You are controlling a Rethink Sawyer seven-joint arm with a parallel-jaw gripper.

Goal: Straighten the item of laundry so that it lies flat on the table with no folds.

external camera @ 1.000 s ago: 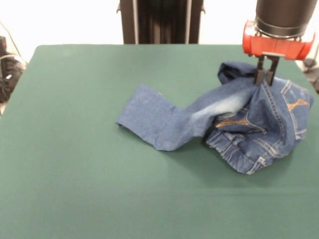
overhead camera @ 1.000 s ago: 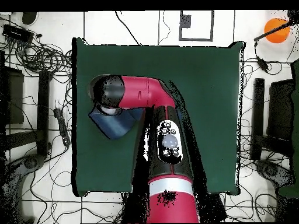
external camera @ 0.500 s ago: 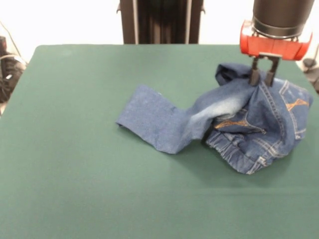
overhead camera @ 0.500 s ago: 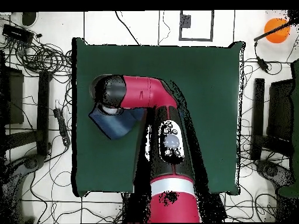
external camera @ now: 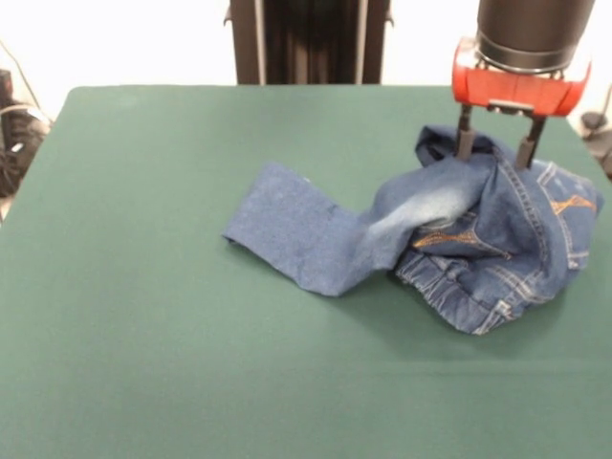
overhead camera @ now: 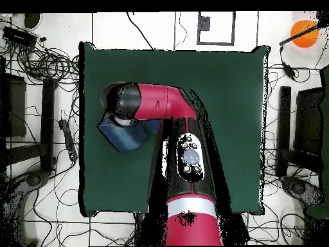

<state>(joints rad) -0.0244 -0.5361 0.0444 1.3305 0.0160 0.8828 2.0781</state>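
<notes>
Front view: your gripper (external camera: 494, 145) hangs over the bunched part of the jeans (external camera: 449, 234), at the counter's (external camera: 172, 316) far right as this camera sees it. The jaws stand spread wide, with a raised fold of denim between them. They hold nothing. The fingertip on the picture's left looks to touch the dark upper hump of cloth, and the right one sits just at the fabric near a seam; you cannot tell whether that one presses on it.

The jeans are not flat. The waist and pocket part lies crumpled in a heap, with orange stitching showing on its right side and a gathered elastic waistband at the near edge. One leg runs out from the heap toward the counter's middle, with a faded light patch where it leaves the pile, and its end lies fairly smooth on the green cloth.

In the overhead view, the red arm (overhead camera: 164, 109) covers most of the garment; only a blue corner shows beside the wrist, near the counter's left edge in that picture.
</notes>
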